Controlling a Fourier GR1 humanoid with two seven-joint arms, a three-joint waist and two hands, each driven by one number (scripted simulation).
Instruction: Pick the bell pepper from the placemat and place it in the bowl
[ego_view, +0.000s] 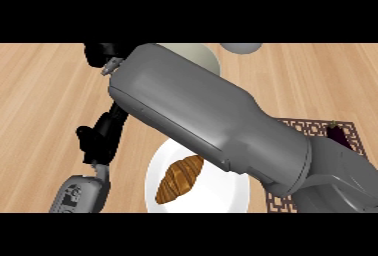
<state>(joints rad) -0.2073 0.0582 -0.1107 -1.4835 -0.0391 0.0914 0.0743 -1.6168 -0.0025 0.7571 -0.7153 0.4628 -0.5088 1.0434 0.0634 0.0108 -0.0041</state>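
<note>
KITCHEN COUNTER, head view: My rig's right forearm (214, 120) fills the middle of the shot, running from the lower right to the upper left over the wooden counter (44, 100) and covering much of what lies below it.

Under it, toward the bottom edge, sits 1 white plate (221, 192). At the right edge lies 1 patterned placemat (314, 127), partly under the same arm. At the top, 1 cream bowl (199, 54) shows only as an arc of rim behind the forearm.

At lower left is the left hand (96, 142), fingers straight and pointing up, holding nothing, w/ its grey forearm below it. It is well apart from the placemat.

On the plate lies 1 brown croissant (179, 179). The right hand (98, 52) shows as a black patch at the upper left, just left of the bowl. I cannot tell whether it is released or grasping anything, as the arm hides most of it.

The bell pepper: I can't make it out anywhere, so I can't say where it lies relative to either hand. The only item I see on the placemat is 1 dark purple vegetable (339, 136) near the far right corner. Smallest is 1 grey rounded object (241, 47), cut off at the top, right of the bowl.
</note>
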